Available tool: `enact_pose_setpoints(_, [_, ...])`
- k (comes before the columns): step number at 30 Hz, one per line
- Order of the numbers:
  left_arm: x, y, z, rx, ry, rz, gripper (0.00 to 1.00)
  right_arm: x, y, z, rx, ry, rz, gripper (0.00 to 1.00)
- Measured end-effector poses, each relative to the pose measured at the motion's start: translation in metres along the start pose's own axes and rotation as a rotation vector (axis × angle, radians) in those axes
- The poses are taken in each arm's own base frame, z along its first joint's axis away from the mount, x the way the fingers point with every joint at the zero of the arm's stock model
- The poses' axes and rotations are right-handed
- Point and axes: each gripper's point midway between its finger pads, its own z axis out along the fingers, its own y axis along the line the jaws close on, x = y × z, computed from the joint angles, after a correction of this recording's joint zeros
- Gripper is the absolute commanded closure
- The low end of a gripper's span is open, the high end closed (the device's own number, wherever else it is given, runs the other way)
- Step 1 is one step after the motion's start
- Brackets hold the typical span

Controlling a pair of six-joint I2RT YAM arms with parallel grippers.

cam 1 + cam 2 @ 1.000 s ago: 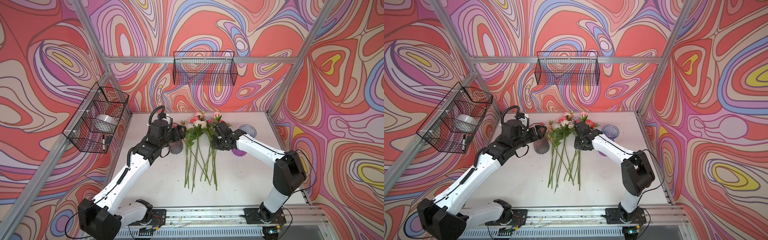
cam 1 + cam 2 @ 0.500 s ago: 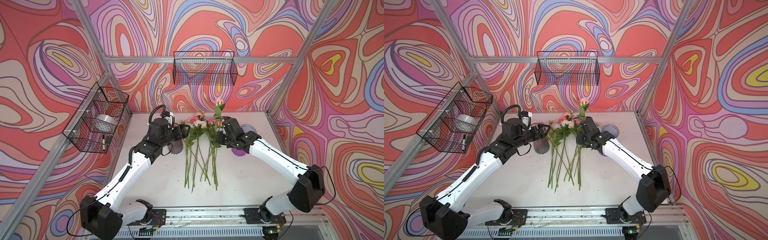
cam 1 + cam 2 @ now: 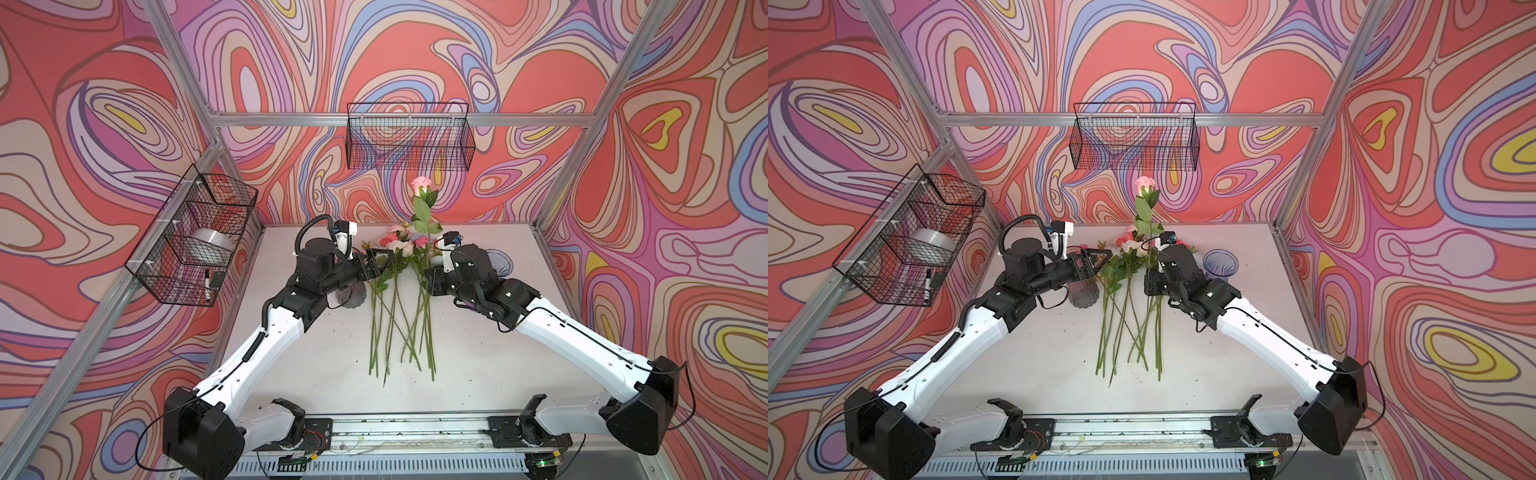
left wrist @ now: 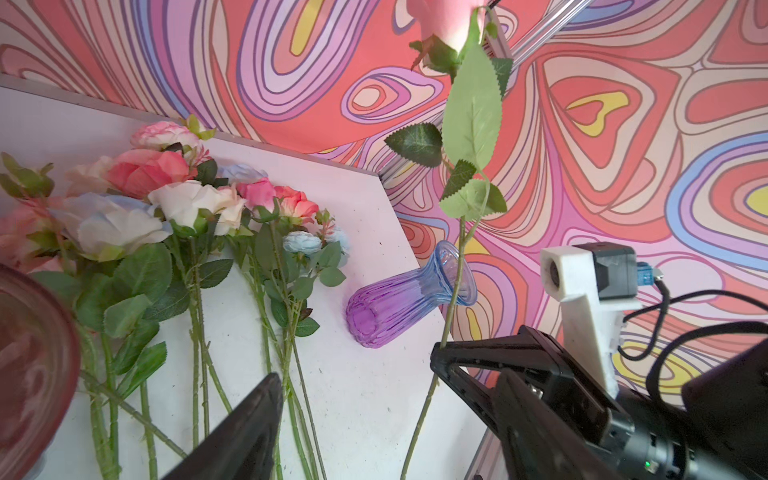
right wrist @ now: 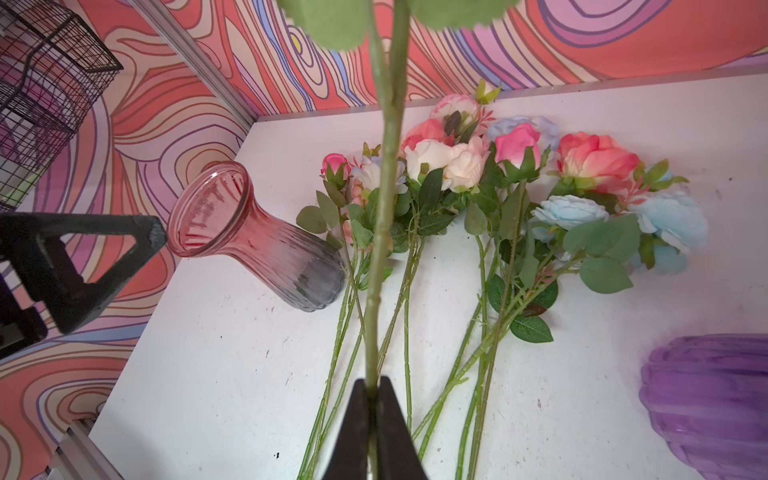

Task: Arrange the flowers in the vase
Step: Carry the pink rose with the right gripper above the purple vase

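On the left wall, a black wire basket [image 3: 178, 282] holds a silver roll [image 3: 210, 245] and a dark marker [image 3: 206, 284]. A second wire basket [image 3: 409, 137] hangs on the back wall. Two glass vases stand on the white table [image 3: 332, 353]. The pink vase [image 5: 257, 245] is to the left of the flowers [image 5: 457, 166] and the purple vase [image 4: 399, 299] is to their right. The flowers lie flat on the table between the two vases, with the blooms toward the back wall and the stems crossing each other.

The left arm reaches forward, and the left gripper [image 3: 1100, 264] hangs above the mouth of the pink vase. Its jaws are wide apart and they have nothing between them. The right arm bends in from the right. The right gripper [image 5: 376, 390] is closed tight on the lower stem of one pink rose [image 3: 420, 183] and holds it upright above the other flowers.

Both vases are ribbed, with a narrow neck and a flared rim. The pink one turns grey toward its foot, and the purple one turns blue at the rim. The stems are thin and green, with toothed leaves.
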Motion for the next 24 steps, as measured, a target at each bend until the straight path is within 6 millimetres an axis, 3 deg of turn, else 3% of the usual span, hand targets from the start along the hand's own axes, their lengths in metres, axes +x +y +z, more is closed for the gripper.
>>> enact_pose_setpoints(10, [0.002,-0.022,0.001,0.130,0.017,0.008,0.21,-0.039,-0.007,-0.025,0.068,-0.152,-0.047,1.00])
enact_pose_setpoints(20, [0.033,-0.047,0.019,0.245,0.127,0.007,0.21,-0.126,-0.019,-0.077,0.249,-0.428,-0.105,1.00])
enact_pose_setpoints(24, [0.049,-0.057,0.025,0.283,0.180,-0.003,0.21,-0.161,-0.045,-0.100,0.344,-0.525,-0.090,1.00])
